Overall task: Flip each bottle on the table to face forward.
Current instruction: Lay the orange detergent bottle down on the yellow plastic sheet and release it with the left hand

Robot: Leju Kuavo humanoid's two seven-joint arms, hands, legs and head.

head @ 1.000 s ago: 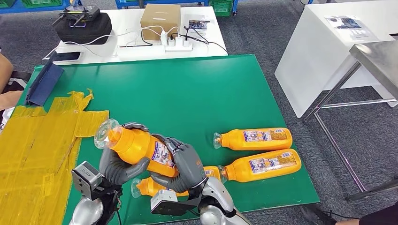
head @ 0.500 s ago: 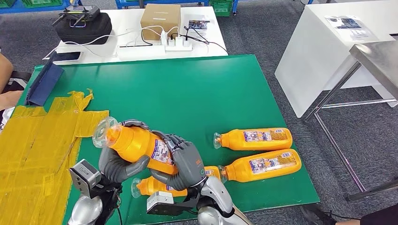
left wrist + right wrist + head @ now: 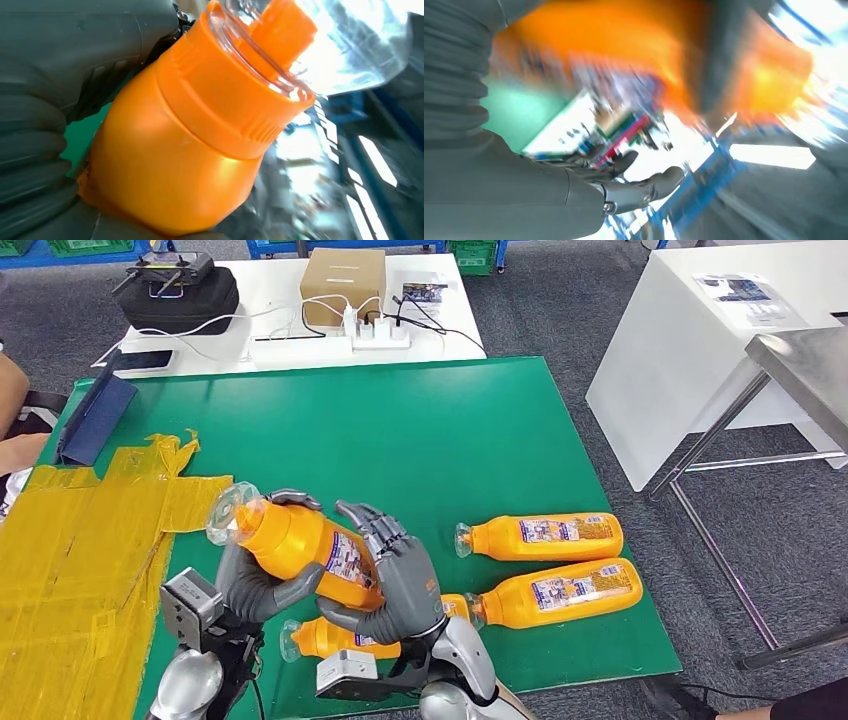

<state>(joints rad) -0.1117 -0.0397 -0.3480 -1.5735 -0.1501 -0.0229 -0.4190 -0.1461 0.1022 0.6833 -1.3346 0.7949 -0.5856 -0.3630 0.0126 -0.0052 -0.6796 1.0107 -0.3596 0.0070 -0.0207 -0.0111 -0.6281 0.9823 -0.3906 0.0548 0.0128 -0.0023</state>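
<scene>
My left hand holds one orange bottle point(image 3: 300, 550) tilted above the green table point(image 3: 400, 440), its clear cap point(image 3: 228, 512) pointing up and left. My left hand point(image 3: 262, 585) grips it below the shoulder, and the left wrist view shows the bottle point(image 3: 190, 150) against that hand point(image 3: 45, 150). My right hand point(image 3: 400, 580) is letting go of its labelled base end, fingers raised above it and thumb beneath; the right wrist view is blurred. Another orange bottle point(image 3: 320, 638) lies under the hands. Two more bottles point(image 3: 545, 536) point(image 3: 565, 592) lie on their sides to the right, labels up.
Yellow tape sheeting point(image 3: 80, 550) covers the table's left part, with a blue folder point(image 3: 92, 418) behind it. A white table holds a cardboard box point(image 3: 342, 285), a black case point(image 3: 178, 295) and cables. A person's arm point(image 3: 12, 390) shows at the left edge. A metal table frame point(image 3: 720, 440) stands right.
The held bottle has shifted slightly right and turned a little in the hands. My right hand's fingers have straightened upward off the label.
</scene>
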